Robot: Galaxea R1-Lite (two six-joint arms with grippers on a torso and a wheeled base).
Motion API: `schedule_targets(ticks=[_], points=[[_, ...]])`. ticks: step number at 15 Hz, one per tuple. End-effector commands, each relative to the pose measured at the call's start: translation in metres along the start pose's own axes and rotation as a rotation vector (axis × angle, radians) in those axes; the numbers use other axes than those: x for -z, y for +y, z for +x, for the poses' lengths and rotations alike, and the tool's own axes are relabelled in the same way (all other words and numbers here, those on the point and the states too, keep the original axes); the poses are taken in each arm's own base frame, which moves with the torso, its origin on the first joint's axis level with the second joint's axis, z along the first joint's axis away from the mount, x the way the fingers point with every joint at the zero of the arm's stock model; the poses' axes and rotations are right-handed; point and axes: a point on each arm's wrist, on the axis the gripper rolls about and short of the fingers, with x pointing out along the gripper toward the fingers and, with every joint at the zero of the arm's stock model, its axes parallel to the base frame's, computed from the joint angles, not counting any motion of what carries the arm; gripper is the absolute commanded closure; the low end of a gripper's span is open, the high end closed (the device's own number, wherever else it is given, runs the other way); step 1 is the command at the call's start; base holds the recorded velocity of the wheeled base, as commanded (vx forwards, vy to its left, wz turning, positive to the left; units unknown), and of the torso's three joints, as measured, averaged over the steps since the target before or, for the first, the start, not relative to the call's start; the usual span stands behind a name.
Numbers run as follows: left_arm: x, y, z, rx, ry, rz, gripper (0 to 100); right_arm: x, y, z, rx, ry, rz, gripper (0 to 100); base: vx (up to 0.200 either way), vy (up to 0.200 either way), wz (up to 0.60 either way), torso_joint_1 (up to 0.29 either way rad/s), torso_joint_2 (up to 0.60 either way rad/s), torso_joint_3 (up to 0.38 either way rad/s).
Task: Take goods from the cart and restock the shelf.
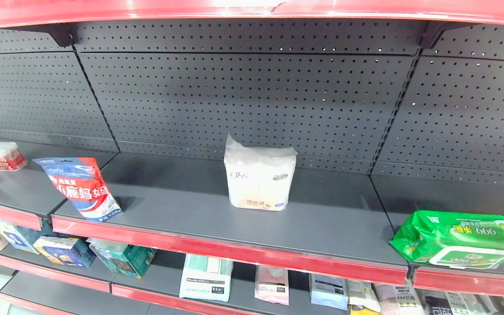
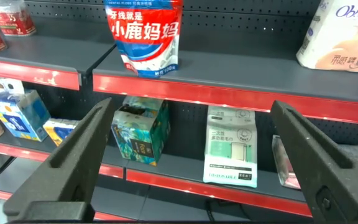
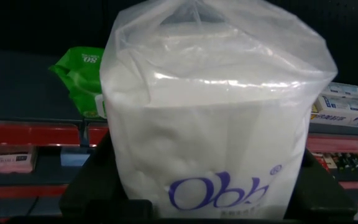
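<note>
The right hand [image 3: 207, 152] is closed on a white tissue pack [image 3: 210, 93] in a clear plastic wrap, with one dark finger pressed against each side of the pack. The held pack stands upright in front of the shelving, and the green wipes pack [image 3: 79, 78] is behind it to one side. The left hand [image 2: 192, 103] is wide open and holds nothing; both of its fingers [image 2: 82, 146] point at the red front edge of the shelf [image 1: 182, 205]. A second white tissue pack [image 1: 260, 177] stands upright near the middle of the centre shelf section, well apart from the other goods. A blue and red pouch [image 1: 83, 188] stands tilted at the front left corner of the same section. The green wipes pack [image 1: 460, 238] lies flat at the front of the section to the right. Two small red and white tubs [image 1: 5, 155] sit on the section to the left. On the shelf below, a teal box [image 2: 140, 127] and a white and green pack [image 2: 230, 146] stand near each other.
</note>
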Motion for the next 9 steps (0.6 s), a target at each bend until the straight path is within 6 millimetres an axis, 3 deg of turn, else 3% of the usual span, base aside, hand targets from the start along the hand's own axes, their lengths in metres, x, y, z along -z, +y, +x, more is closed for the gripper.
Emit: schedule_targets(ticks=[1, 9], points=[[0.0, 0.0, 0.0, -0.001, 0.0, 0.0, 0, -0.002, -0.0002, 0.0006, -0.01, -0.003, -0.002, 100, 0.0, 0.0, 0.0, 0.0, 0.0, 0.0], [0.0, 0.0, 0.0, -0.001, 0.0, 0.0, 0, -0.0018, -0.0002, -0.0008, -0.008, -0.009, -0.003, 100, 0.0, 0.0, 0.0, 0.0, 0.0, 0.0]])
